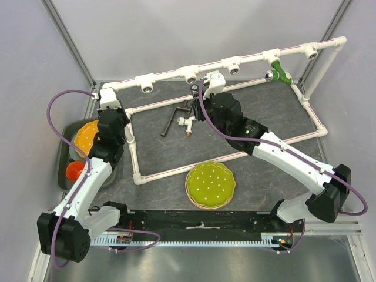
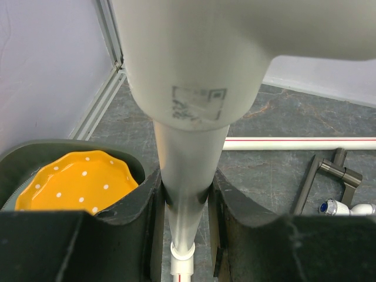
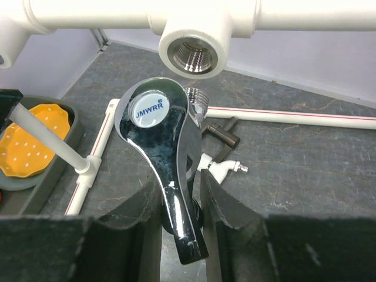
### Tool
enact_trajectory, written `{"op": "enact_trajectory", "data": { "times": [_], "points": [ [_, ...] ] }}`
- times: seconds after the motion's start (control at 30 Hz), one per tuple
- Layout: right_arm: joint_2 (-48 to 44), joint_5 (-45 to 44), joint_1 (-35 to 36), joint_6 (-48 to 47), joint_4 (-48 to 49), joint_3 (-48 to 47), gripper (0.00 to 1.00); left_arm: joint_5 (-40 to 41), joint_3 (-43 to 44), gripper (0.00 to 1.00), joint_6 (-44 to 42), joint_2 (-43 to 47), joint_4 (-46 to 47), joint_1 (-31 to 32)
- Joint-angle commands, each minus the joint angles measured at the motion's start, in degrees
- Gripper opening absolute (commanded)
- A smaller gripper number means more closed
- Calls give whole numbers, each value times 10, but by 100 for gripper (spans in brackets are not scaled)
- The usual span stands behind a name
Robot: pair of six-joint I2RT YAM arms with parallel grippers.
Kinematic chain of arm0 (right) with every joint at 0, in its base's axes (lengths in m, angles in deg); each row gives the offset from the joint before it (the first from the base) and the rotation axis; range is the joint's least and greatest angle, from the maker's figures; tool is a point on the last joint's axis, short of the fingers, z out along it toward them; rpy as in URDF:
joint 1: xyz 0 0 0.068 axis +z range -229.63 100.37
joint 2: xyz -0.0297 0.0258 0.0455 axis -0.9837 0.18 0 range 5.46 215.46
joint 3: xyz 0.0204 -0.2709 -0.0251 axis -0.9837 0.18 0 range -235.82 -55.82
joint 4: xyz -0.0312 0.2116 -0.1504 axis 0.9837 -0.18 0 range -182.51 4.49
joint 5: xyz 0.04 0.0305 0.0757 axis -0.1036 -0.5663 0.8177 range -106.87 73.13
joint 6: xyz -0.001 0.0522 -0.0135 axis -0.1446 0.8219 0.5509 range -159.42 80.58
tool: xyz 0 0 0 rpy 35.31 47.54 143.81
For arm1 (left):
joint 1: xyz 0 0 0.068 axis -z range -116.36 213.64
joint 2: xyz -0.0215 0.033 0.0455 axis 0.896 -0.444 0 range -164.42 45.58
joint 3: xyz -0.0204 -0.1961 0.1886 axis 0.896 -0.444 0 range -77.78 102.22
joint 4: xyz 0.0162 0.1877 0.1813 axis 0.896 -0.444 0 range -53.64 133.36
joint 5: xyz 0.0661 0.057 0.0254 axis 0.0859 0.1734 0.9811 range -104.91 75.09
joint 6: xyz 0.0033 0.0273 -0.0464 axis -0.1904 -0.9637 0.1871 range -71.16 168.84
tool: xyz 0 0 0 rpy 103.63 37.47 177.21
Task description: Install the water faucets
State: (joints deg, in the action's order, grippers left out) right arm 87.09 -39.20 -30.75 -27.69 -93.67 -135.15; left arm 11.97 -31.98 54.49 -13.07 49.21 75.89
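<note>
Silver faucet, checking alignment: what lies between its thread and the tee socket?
Nothing: right wrist view shows a bare gap between silver faucet and tee socket.

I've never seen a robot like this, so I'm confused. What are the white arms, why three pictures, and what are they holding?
These are two robot arms bolted to a table, each ending in a two-finger gripper. One picture looks down from above; the other two come from cameras on the wrists. The left gripper is shut on a post of the white pipe frame. The right gripper holds a shiny silver faucet near a threaded socket. On the dark mat lie a white faucet, a black bar and a green plate.
</note>
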Motion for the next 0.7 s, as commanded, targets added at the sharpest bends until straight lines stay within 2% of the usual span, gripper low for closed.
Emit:
{"op": "enact_trajectory", "data": {
  "times": [0.0, 0.67],
  "points": [
    [-16, 8, -2, -3, 62, -23, 0, 20, 17, 2, 46, 17, -15, 1],
    [-9, 3, -14, 6, 111, -7, 0, 15, 20, 2, 48, 17, -18, 2]
  ]
}}
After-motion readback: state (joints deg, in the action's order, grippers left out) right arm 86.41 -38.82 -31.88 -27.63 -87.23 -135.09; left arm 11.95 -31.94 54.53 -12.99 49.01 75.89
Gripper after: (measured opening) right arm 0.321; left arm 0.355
